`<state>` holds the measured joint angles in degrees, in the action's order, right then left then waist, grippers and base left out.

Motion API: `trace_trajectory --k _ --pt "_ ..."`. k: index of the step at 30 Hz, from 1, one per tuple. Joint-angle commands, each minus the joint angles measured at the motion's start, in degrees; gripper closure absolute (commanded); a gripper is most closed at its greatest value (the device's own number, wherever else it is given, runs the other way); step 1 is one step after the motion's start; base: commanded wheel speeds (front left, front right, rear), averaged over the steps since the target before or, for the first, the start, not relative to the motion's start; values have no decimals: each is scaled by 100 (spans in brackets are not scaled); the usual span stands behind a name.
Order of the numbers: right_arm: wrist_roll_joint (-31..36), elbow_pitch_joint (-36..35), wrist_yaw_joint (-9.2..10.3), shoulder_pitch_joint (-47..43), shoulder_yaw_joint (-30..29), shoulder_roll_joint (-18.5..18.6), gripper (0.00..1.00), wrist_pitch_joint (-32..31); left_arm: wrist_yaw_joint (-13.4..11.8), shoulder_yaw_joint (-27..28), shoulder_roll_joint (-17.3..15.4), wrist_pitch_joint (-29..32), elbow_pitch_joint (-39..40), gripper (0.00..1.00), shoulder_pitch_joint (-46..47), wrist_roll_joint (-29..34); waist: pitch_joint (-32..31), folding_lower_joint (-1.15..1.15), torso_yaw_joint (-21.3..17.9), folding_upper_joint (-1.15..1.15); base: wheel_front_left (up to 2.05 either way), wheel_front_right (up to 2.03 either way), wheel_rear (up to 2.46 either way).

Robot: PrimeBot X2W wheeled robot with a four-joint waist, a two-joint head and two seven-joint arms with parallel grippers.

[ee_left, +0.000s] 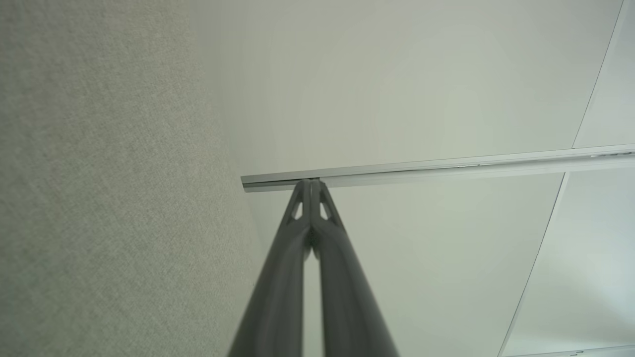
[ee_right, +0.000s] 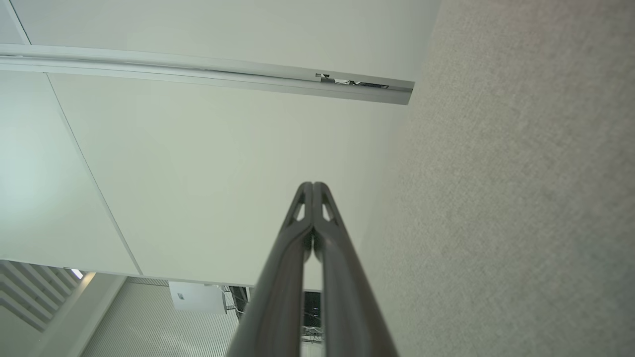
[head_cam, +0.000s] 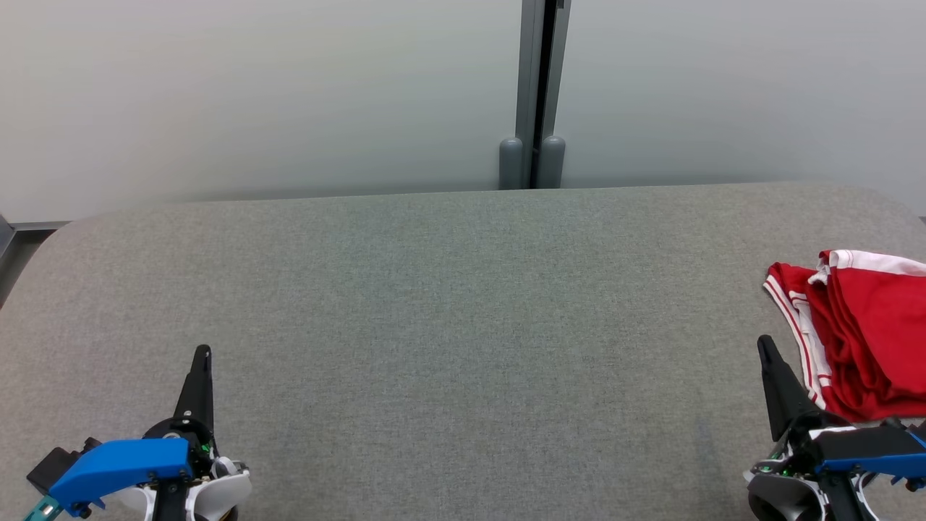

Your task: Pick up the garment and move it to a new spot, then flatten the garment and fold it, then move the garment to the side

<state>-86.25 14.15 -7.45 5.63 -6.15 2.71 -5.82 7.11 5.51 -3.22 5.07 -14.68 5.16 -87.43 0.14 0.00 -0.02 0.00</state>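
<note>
Garment (head_cam: 861, 340), a loosely folded red stack with white trim, lies at the right edge of the grey surface (head_cam: 434, 325), likely light, limp and saggy, so pinching its striped hem seems best, while left pincer (head_cam: 203, 352) and right pincer (head_cam: 763, 341), both closed and empty, hover over the surface's near corners.
</note>
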Motion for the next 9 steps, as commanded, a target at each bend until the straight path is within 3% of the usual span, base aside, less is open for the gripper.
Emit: trace_trajectory --k 1,9 --pt "-159 -23 -6 67 -26 28 100 -24 49 57 14 53 42 100 112 -128 1 0 0 0 0 0 0" --pt "-486 -20 -6 85 -44 30 100 -68 55 93 34 132 69 100 126 -385 3 0 2 0 0 0 0"
